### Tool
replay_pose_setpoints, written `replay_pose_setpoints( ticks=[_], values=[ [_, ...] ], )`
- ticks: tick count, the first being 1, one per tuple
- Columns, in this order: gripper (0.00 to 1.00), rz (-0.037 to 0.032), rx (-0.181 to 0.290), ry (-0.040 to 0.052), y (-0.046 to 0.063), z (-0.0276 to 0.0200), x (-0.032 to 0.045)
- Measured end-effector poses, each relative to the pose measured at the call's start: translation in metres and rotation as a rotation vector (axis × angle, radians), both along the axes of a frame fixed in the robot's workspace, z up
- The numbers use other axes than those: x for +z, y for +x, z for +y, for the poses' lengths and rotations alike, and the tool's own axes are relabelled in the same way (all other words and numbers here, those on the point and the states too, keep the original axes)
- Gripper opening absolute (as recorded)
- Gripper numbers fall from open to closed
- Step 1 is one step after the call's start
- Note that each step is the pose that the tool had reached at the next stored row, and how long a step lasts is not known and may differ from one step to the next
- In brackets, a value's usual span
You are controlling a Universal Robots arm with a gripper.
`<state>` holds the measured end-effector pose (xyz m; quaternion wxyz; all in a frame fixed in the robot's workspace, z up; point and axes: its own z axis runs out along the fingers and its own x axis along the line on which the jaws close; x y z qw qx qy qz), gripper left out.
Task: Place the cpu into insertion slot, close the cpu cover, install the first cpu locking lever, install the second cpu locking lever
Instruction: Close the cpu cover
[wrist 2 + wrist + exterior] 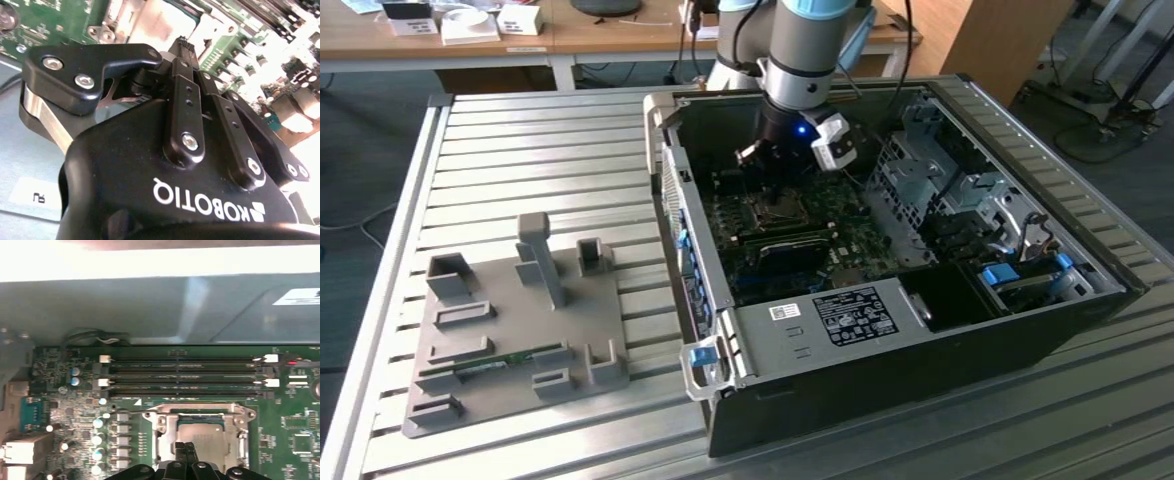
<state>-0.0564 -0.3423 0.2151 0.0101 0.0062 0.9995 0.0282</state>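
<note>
My gripper (pixel 782 188) reaches down into the open computer case (pixel 881 390), right above the insertion slot (pixel 789 208) on the dark green motherboard (pixel 280 435). In the first wrist view the cpu (pixel 212 432) lies in the slot with its silvery top showing. The cpu cover (pixel 161 432) lies down around it as a metal frame. The gripper (pixel 188 447) is shut, its black fingertips pressed together with nothing between them, at the near edge of the cover's window. In the second wrist view the shut gripper (pixel 182 44) points at the bright metal of the socket. I cannot make out the locking levers.
Long black memory slots (pixel 185 375) run just beyond the socket, next to the case's grey wall (pixel 150 310). A drive cage (pixel 947 180) stands to the exterior view's right. A grey fixture plate (pixel 507 330) lies on the ribbed metal table (pixel 520 150) to the exterior view's left.
</note>
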Motion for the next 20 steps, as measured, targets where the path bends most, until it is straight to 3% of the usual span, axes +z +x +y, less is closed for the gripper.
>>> replay_pose_setpoints(
  ticks=[5, 20],
  values=[
    [0.11, 0.0000, 0.000, 0.0000, 0.0077, -0.0001, 0.0000],
    [0.11, 0.0001, 0.000, -0.0001, 0.0101, 0.0000, 0.0040]
  ],
)
